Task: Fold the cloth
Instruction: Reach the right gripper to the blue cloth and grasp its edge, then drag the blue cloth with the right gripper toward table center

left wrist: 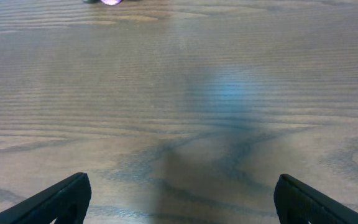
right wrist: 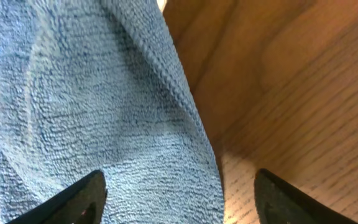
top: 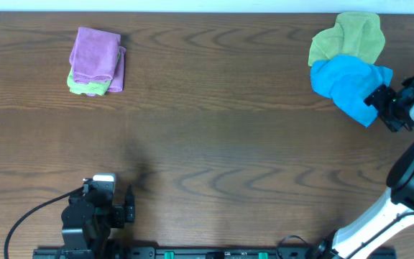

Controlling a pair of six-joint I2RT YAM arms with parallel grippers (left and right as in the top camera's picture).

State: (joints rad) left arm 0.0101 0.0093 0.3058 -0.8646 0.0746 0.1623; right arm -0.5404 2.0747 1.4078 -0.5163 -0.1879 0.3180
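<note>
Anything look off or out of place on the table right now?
Nothing damaged or spilled. The blue cloth lies bunched, overlapping the crumpled green cloth at the far right, unlike the folded stack far left. The right gripper is open at the blue cloth's edge.

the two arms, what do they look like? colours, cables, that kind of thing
The left arm is all black, with a small white block on top and a black cable looping off its side. The right arm has white links with black joints. Both the left tool and the right tool have black, wedge-shaped fingers.
</note>
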